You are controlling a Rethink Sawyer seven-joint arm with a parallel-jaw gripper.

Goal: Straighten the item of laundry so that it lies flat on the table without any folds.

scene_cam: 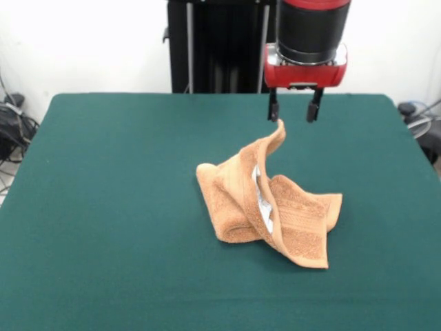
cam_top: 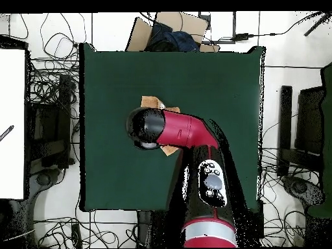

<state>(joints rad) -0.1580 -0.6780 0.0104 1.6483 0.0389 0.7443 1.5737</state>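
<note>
Towel [scene_cam: 275, 207]: lying crumpled on table [scene_cam: 103, 207], one corner peaking upward. Gripper [scene_cam: 295, 110]: hovering just above, fingers parted, empty.

Bright even light, soft shadows, slight blur

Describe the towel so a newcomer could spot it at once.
Start from the dark green table that fills the front view. Near its middle, just below the open pincer of the red and black arm, lies a crumpled orange-brown terry hand towel. It is the only thing on the table, with one corner standing up in a peak towards the pincer.
</note>
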